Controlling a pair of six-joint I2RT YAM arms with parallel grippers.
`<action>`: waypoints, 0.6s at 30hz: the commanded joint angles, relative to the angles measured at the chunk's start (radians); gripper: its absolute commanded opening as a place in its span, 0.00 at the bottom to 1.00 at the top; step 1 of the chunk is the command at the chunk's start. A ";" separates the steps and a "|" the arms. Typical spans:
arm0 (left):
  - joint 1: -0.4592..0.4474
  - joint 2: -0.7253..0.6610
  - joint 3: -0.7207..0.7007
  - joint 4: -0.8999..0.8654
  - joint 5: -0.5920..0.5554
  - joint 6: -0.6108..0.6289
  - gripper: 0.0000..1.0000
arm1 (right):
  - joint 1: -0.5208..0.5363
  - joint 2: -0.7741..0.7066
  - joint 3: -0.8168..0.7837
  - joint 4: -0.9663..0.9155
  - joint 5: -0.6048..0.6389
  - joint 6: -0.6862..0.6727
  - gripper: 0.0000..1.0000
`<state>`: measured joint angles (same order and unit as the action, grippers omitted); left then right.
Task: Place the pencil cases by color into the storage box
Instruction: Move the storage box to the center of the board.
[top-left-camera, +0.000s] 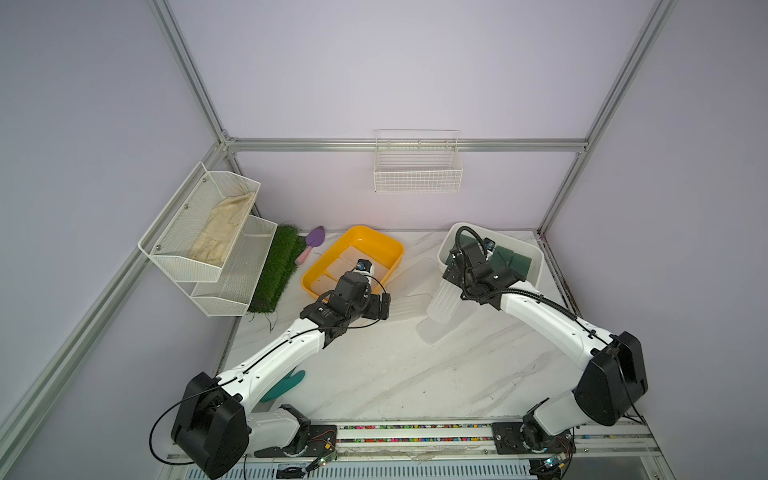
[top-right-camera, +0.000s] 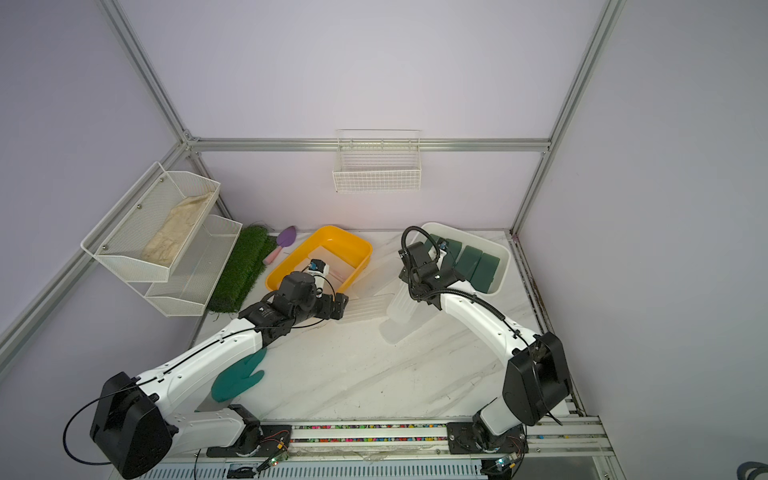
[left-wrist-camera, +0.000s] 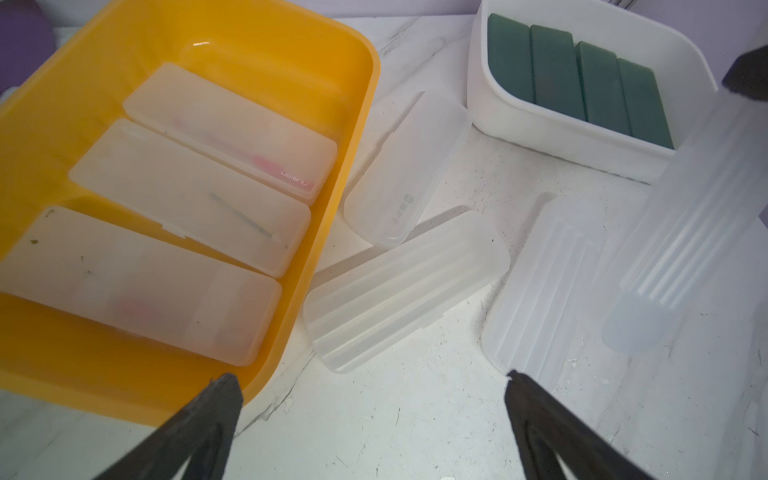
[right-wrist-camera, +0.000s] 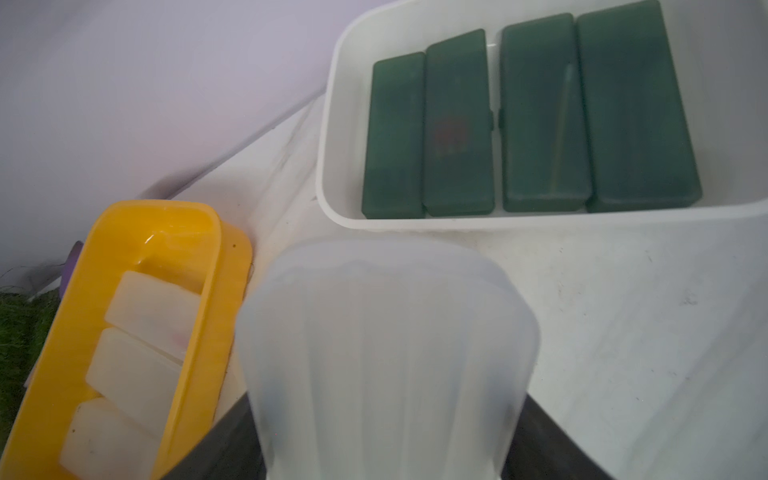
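Several dark green pencil cases lie side by side in the white storage box, also seen in a top view. Three frosted clear cases lie in the yellow box. My right gripper is shut on a ribbed frosted clear case, held over the table just in front of the white box. On the table between the boxes lie a smooth clear case and two ribbed ones. My left gripper hangs open over bare table beside the yellow box.
A teal glove lies under my left arm near the front. An artificial grass mat, a purple trowel and a white mesh shelf stand at the left. A wire basket hangs on the back wall.
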<state>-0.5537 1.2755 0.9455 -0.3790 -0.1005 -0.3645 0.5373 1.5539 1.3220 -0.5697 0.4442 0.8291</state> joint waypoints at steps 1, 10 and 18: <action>0.020 0.010 0.077 -0.039 0.023 -0.011 1.00 | 0.016 0.040 0.060 0.147 -0.027 -0.155 0.56; 0.021 0.079 0.138 -0.106 0.000 0.079 0.99 | 0.016 0.106 0.139 0.307 -0.113 -0.285 0.55; 0.020 0.202 0.209 -0.165 -0.026 0.173 0.98 | 0.016 0.152 0.183 0.420 -0.118 -0.370 0.55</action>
<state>-0.5369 1.4506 1.0855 -0.5179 -0.1101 -0.2569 0.5484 1.7000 1.4719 -0.2459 0.3244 0.5140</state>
